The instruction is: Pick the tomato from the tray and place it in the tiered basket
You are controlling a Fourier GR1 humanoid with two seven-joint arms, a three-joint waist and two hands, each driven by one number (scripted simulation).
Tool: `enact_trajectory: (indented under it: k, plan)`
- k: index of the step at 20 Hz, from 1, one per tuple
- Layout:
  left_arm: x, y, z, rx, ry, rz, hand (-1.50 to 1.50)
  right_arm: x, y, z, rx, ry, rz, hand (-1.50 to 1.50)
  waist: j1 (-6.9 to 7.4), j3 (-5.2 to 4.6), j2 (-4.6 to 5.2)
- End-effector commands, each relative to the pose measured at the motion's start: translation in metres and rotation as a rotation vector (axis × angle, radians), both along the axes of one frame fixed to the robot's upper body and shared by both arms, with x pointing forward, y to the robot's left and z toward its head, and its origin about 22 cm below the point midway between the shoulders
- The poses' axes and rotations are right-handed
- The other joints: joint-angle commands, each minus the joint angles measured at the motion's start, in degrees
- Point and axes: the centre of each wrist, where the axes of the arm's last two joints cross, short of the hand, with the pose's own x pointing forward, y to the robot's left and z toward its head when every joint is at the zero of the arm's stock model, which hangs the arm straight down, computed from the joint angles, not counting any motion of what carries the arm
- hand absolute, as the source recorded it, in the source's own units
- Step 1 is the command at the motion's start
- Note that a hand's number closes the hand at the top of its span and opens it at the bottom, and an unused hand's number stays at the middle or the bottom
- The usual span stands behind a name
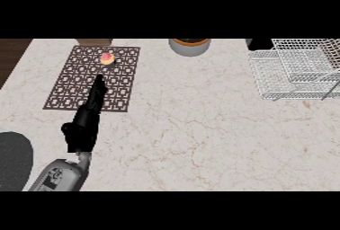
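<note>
Head view: straight, unclenched fingers (97,85) of the left hand (85,121) stretch over the patterned tray (66,96), just short of the tomato (107,58) at its far end. This looks like the reach; next, closing around it, then crossing right to the tiered basket (299,67) on the worktop (199,134).

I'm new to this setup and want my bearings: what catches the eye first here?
First, the black left hand, stretched up the patterned brown tray at the counter's left, fingers straight and pointing at the small red tomato near the tray's far edge, not touching it. Next, the white wire tiered basket at the far right. A potted plant sits at the back edge between them.
</note>
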Motion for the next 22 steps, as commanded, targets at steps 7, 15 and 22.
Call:
enact_trajectory:
  k: [7,15,22]
  plan:
    - [-0.008,-0.005,0.005,0.023,-0.007,-0.019,0.0,-0.01,0.025,-0.005,-0.224,0.029,0.102,-1.5,0.58,-0.07,0.0]
    - [-0.013,-0.018,-0.002,0.004,0.005,0.001,0.0,-0.022,0.021,-0.025,-0.335,0.073,0.054,-1.5,0.03,0.01,-0.01]
    - [0.006,-0.01,0.009,0.007,-0.001,-0.005,0.0,-0.016,0.028,-0.029,-0.38,-0.049,0.009,-1.5,0.48,-0.02,0.09]
